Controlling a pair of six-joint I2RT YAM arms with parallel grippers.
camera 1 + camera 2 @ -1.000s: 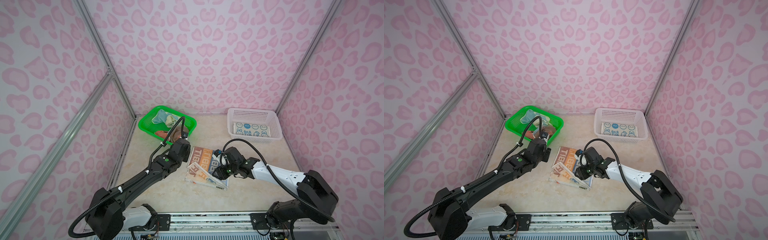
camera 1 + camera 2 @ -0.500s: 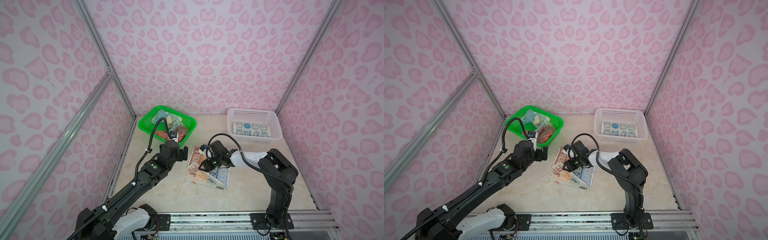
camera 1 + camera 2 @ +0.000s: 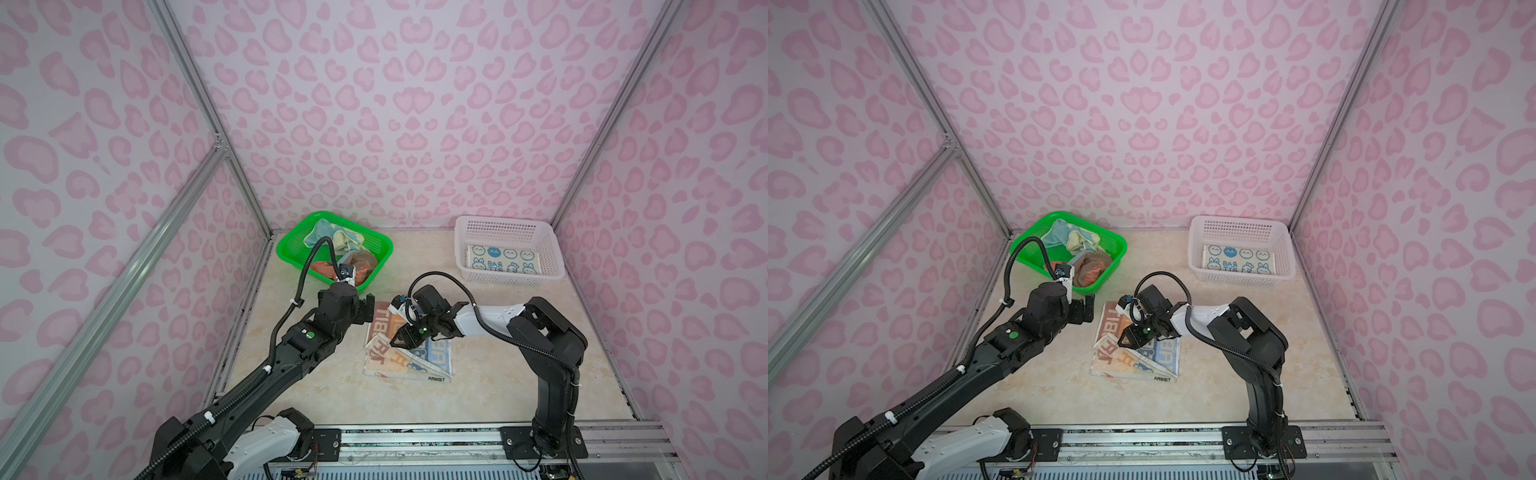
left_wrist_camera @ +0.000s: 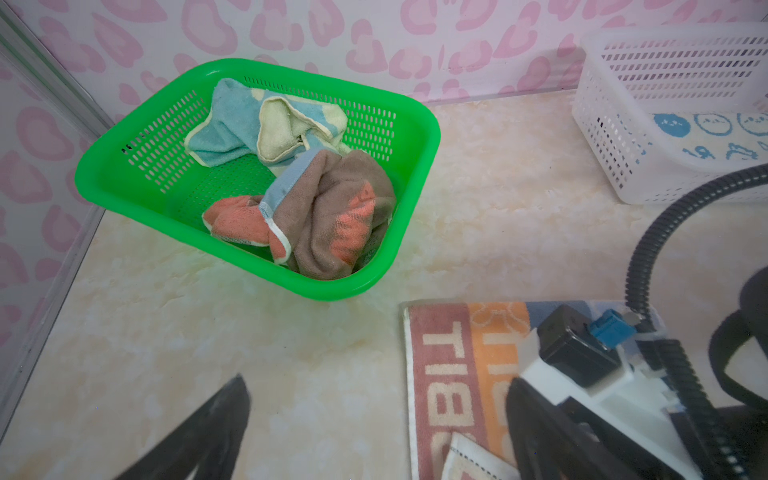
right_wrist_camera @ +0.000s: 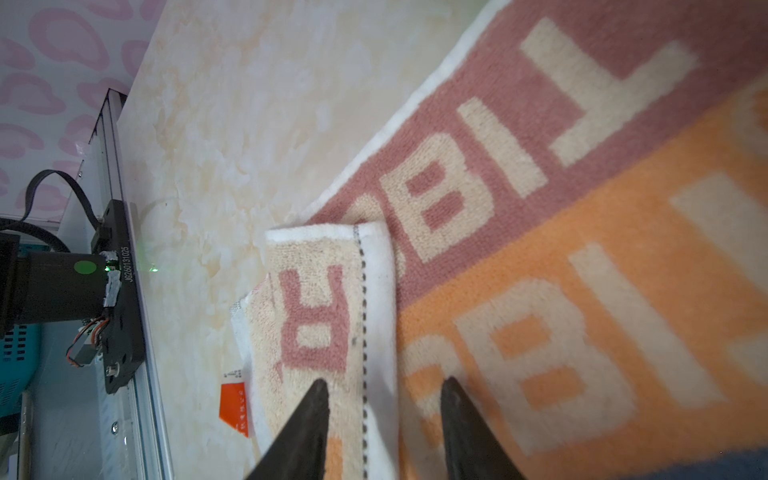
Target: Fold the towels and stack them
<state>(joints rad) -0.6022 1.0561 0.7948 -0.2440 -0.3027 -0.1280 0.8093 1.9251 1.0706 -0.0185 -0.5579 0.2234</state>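
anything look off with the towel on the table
Yes: the lettered towel has one corner flap doubled over diagonally, paler back side up, so its edges don't line up.

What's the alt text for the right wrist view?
Right gripper, jaws apart, straddles the white stitched hem of a folded-over corner of the pink, orange and cream lettered terry towel lying on the cream marbled tabletop.
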